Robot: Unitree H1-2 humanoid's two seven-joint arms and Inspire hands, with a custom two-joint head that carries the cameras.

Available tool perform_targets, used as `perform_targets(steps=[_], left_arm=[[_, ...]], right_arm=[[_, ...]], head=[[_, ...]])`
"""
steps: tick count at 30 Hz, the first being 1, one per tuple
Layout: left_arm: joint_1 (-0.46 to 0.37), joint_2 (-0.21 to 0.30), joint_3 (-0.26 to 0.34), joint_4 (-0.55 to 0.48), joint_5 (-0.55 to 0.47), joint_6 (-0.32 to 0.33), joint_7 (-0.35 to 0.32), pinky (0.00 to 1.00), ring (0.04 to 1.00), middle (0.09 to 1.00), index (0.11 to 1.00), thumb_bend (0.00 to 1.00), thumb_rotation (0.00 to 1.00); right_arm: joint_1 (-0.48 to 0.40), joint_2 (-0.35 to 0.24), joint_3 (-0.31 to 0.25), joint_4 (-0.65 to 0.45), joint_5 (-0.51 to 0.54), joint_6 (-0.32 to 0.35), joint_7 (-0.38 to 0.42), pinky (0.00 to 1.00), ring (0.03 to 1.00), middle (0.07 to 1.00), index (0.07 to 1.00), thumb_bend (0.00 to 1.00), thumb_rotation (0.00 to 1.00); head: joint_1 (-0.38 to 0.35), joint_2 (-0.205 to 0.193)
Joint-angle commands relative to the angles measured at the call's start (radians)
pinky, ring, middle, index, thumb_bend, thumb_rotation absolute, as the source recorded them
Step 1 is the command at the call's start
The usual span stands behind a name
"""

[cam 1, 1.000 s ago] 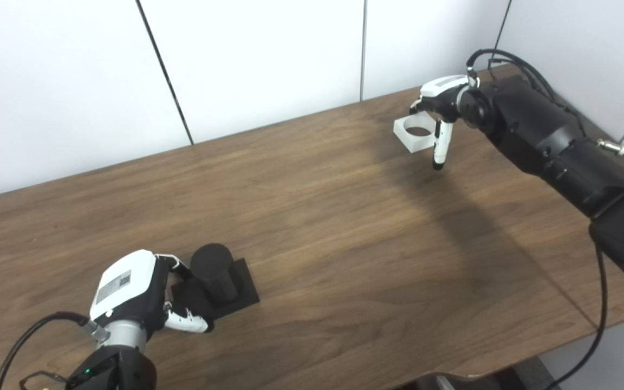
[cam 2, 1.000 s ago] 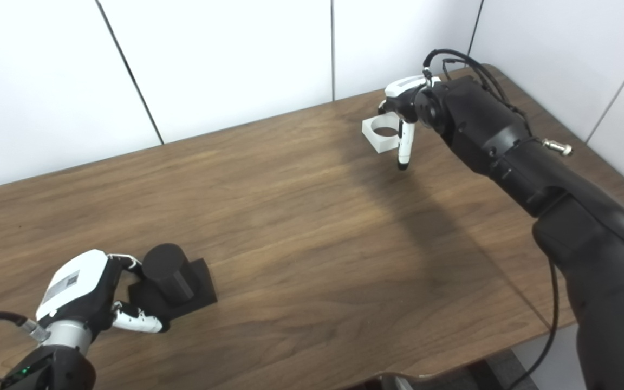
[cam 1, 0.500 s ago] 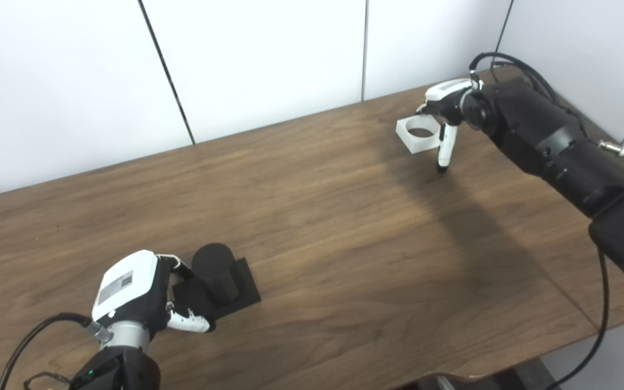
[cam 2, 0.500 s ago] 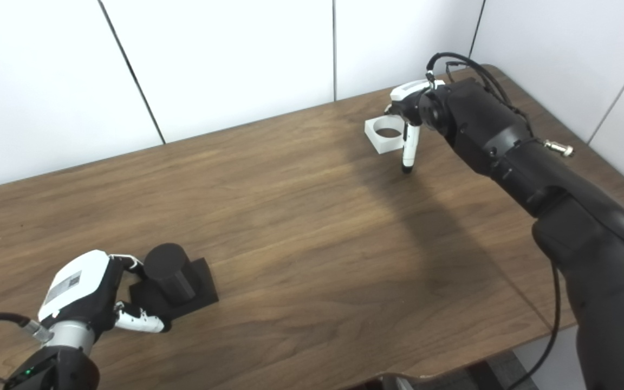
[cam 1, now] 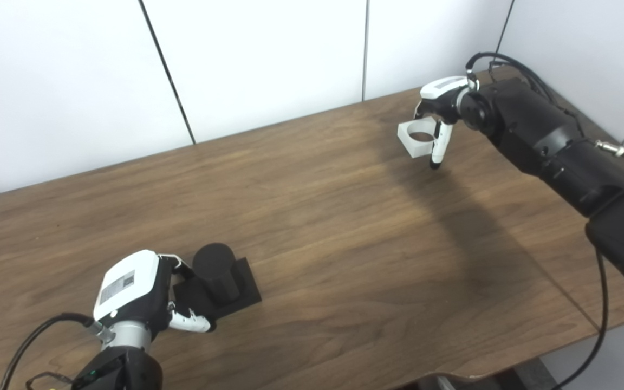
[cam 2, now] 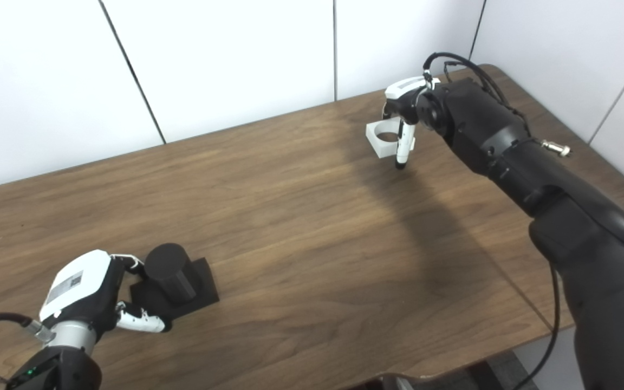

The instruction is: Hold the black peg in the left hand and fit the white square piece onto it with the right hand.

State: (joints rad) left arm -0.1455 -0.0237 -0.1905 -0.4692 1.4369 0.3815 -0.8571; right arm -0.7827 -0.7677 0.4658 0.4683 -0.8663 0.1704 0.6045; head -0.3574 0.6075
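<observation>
- Left hand [cam 1: 138,292] grips the peg [cam 1: 215,271] base, near left of table [cam 1: 312,216].
- Right hand [cam 1: 439,105] apparently pinches the white piece [cam 1: 417,138], far right.
- Lift level; centre hole over peg.

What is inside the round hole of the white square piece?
Only brown table shows through the white square piece. The right hand covers its right edge.

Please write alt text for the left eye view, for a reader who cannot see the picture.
At the far right of a wooden table, the robot's right hand grips a white square piece with a round hole. At the near left, the left hand holds the square base of an upright black peg. White wall panels stand behind.
</observation>
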Motion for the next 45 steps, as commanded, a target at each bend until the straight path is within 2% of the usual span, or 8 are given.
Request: perform_targets(steps=[1, 3, 5, 8, 24, 31, 37, 45], left_arm=[[0.023, -0.009, -0.013, 0.0, 0.003, -0.006, -0.029, 1.0, 0.91, 0.793, 0.482, 0.52, 0.05], [0.025, -0.012, -0.013, 0.001, 0.002, -0.008, -0.023, 1.0, 0.905, 0.788, 0.482, 0.52, 0.05], [0.026, -0.014, -0.013, 0.002, 0.003, -0.01, -0.019, 1.0, 0.904, 0.782, 0.482, 0.52, 0.05], [0.027, -0.014, -0.015, 0.001, 0.006, -0.013, -0.019, 1.0, 0.907, 0.785, 0.482, 0.52, 0.05], [0.025, -0.033, -0.022, 0.015, 0.02, -0.01, -0.017, 1.0, 0.907, 0.795, 0.482, 0.52, 0.05], [0.03, -0.047, -0.027, 0.021, 0.022, -0.012, 0.007, 1.0, 0.91, 0.802, 0.482, 0.52, 0.05], [0.03, -0.062, -0.029, 0.035, 0.037, -0.01, 0.016, 1.0, 0.91, 0.807, 0.482, 0.52, 0.05], [0.035, -0.082, -0.037, 0.044, 0.042, -0.008, 0.032, 1.0, 0.906, 0.804, 0.482, 0.52, 0.05]], right_arm=[[-0.04, -0.008, -0.016, -0.002, 0.005, -0.033, -0.035, 0.96, 0.994, 0.912, 0.695, 0.86, 0.27], [-0.034, -0.007, -0.02, 0.006, 0.01, -0.046, -0.057, 0.95, 0.992, 0.912, 0.655, 0.85, 0.26], [-0.027, -0.006, -0.026, 0.013, 0.017, -0.067, -0.085, 0.94, 0.987, 0.904, 0.524, 0.59, 0.17], [-0.018, -0.007, -0.028, 0.014, 0.023, -0.084, -0.106, 0.95, 0.984, 0.881, 0.49, 0.53, 0.14], [0.01, -0.021, -0.008, 0.012, -0.012, -0.163, -0.175, 0.99, 0.973, 0.825, 0.483, 0.52, 0.13], [0.021, -0.038, -0.03, -0.113, -0.021, -0.196, -0.172, 1.0, 0.956, 0.822, 0.483, 0.53, 0.14], [0.026, -0.027, -0.052, -0.24, -0.034, -0.152, -0.104, 1.0, 0.975, 0.837, 0.484, 0.53, 0.14], [0.026, -0.016, -0.082, -0.421, -0.007, -0.161, 0.017, 1.0, 0.984, 0.826, 0.484, 0.53, 0.14]], head=[[0.0, 0.0], [0.004, 0.001], [0.008, 0.001], [0.01, 0.0], [0.027, 0.0], [0.035, -0.001], [0.056, -0.001], [0.101, 0.006]])
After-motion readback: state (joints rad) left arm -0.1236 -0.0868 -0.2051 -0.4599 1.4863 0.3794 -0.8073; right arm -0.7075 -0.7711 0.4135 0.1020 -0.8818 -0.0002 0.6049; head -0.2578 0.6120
